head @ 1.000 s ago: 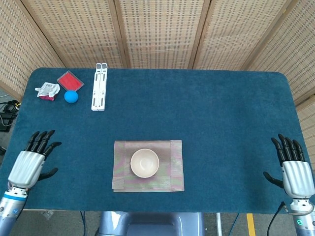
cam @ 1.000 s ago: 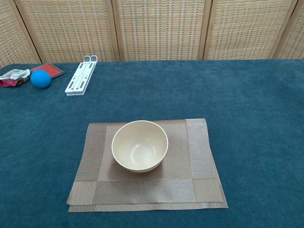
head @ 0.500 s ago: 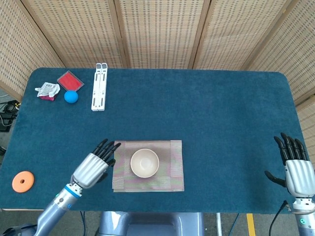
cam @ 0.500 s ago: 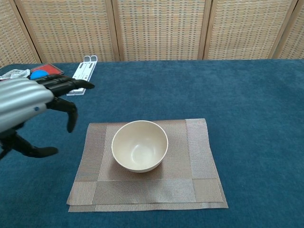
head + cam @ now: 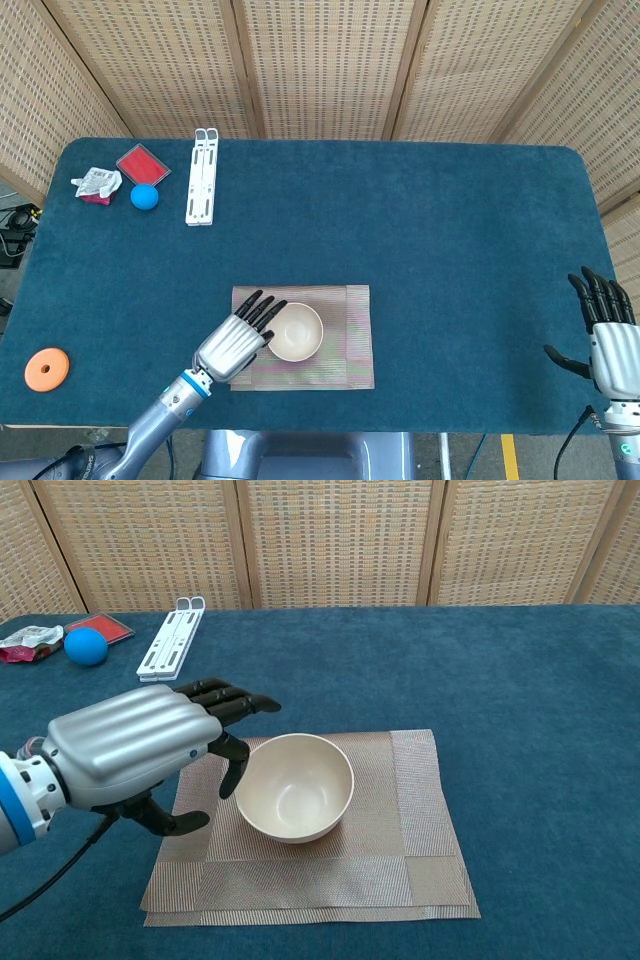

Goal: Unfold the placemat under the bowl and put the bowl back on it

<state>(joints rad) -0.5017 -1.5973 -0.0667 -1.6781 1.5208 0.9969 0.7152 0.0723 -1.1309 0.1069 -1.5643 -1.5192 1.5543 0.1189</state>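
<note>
1. Bowl: cream, empty, upright, seated on folded placemat near front centre of blue table.
2. Placemat: brown woven, still folded, doubled edge visible along front side in chest view.
3. Left hand: positioned at left side of bowl, over left part of placemat, fingers extended and spread toward bowl rim, thumb lowered beside bowl wall. Holding nothing; contact with bowl cannot be confirmed.
4. Right hand: stationed at front right table edge, well apart from placemat, fingers extended and apart, holding nothing. Seen in head view only.
5. Orange disc: lying near front left table edge.
6. Far left corner: white folding stand, blue ball, red pad, crumpled wrapper, grouped close together, well apart from bowl.
</note>
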